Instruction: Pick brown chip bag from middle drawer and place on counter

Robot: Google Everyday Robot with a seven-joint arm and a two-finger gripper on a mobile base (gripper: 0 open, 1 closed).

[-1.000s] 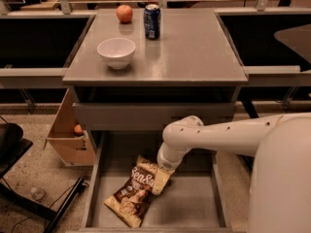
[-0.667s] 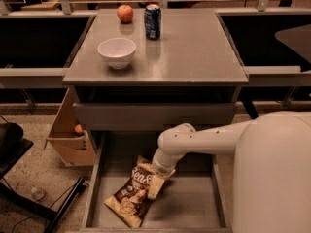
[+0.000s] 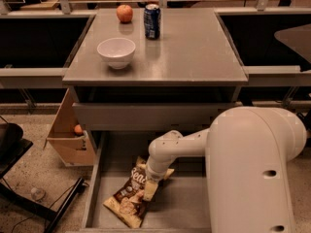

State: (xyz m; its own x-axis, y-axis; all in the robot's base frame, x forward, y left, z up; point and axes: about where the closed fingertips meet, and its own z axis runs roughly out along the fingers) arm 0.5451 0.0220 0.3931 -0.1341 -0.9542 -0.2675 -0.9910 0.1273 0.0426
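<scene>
While the arm was reaching down from the right of the camera view, the gripper [image 3: 150, 188] sat low inside the middle drawer [image 3: 93, 188], right on top of the brown chip bag [image 3: 127, 200]. Its state could not be told; the wrist hid it.

- Change over the last second: the wrist had slid left and down, bringing the gripper from the bag's upper end onto its middle.
- The bag itself had not shifted. It lay flat on the drawer floor, left of centre, angled, with one tan end toward the near-left corner.
- The counter [image 3: 194, 52] above carried a white bowl [image 3: 116, 51], a blue can [image 3: 152, 21] and an apple [image 3: 125, 13], all in its left and rear part.

Judgement: the approach looked finished and the grasp was in hand. The lift and the transfer to the counter were not yet done.
</scene>
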